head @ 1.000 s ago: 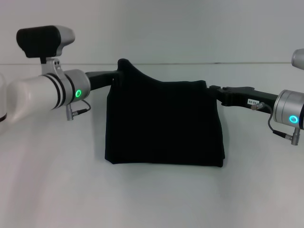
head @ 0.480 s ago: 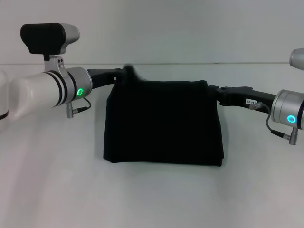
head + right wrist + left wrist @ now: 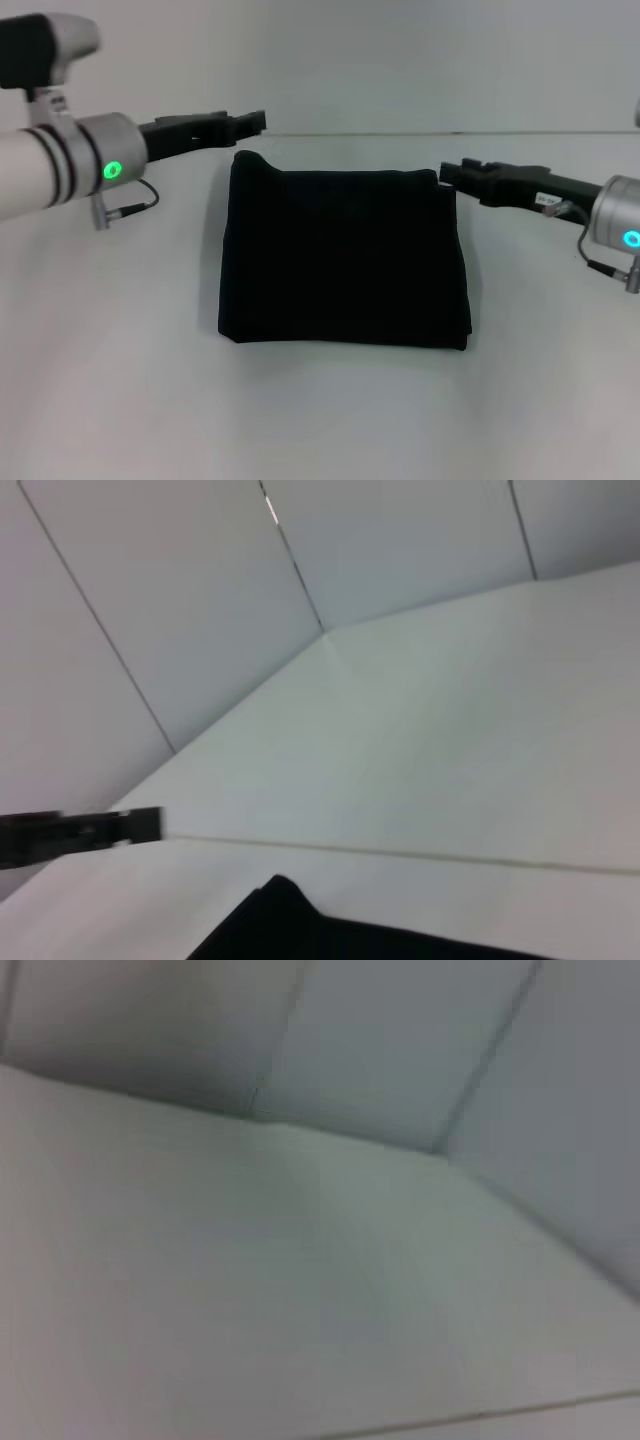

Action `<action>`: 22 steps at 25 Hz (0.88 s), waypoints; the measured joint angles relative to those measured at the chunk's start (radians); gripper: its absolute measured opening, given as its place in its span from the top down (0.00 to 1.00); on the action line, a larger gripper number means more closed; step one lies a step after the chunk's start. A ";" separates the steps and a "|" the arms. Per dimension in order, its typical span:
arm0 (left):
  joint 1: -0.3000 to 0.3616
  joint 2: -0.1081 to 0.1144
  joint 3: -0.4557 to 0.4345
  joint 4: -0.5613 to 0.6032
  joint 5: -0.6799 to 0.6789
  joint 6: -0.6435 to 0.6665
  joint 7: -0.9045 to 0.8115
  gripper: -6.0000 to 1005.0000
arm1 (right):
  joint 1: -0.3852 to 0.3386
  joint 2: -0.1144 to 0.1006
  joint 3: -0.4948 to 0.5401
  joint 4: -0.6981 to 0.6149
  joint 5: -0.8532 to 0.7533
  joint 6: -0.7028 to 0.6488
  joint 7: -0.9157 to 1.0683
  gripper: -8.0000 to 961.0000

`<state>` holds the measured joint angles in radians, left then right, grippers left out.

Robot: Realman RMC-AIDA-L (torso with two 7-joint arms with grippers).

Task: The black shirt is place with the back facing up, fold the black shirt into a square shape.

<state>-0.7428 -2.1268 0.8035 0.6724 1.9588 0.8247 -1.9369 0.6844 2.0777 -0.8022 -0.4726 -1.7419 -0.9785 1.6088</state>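
Head view shows the soft black cloth shirt (image 3: 345, 258) lying folded into a near-square on the plain white tabletop (image 3: 330, 420), its edges fairly straight except a small raised bump at the far left corner. Bare table lies open on all sides of it. The black left gripper (image 3: 255, 121) hangs above and just beyond that corner, apart from the cloth; whether its fingers are parted cannot be told. The black right gripper (image 3: 447, 173) sits just beside the far right corner, its state likewise unclear. Pale grey wall panels (image 3: 200, 590) meet the table behind.
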 joint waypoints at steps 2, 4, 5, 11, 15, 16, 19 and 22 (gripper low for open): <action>0.037 -0.011 -0.021 0.068 -0.003 0.116 0.005 0.50 | -0.006 -0.008 0.009 -0.004 0.000 -0.022 -0.008 0.63; 0.061 -0.018 -0.039 0.102 -0.006 0.223 0.039 0.45 | -0.016 -0.020 0.014 -0.009 0.000 -0.058 -0.032 0.53; 0.067 -0.020 -0.050 0.108 -0.008 0.274 0.065 0.43 | -0.021 -0.025 0.017 -0.013 -0.001 -0.077 -0.047 0.48; 0.072 -0.017 -0.089 0.093 -0.014 0.498 0.284 0.23 | -0.049 -0.046 0.021 -0.059 -0.012 -0.230 -0.132 0.29; 0.065 -0.020 -0.060 0.062 -0.003 0.496 0.417 0.20 | -0.033 -0.073 0.011 -0.083 -0.085 -0.291 -0.114 0.20; 0.062 -0.020 -0.047 0.057 0.002 0.487 0.437 0.20 | -0.023 -0.079 0.010 -0.087 -0.111 -0.297 -0.102 0.18; 0.050 -0.020 -0.004 0.050 0.034 0.441 0.460 0.21 | 0.014 -0.089 0.005 -0.094 -0.194 -0.287 -0.060 0.13; 0.039 -0.020 0.025 0.050 0.074 0.387 0.454 0.21 | 0.051 -0.087 0.003 -0.097 -0.265 -0.258 -0.034 0.09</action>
<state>-0.7039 -2.1470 0.8286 0.7223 2.0329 1.2114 -1.4833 0.7349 1.9903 -0.7996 -0.5696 -2.0067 -1.2366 1.5746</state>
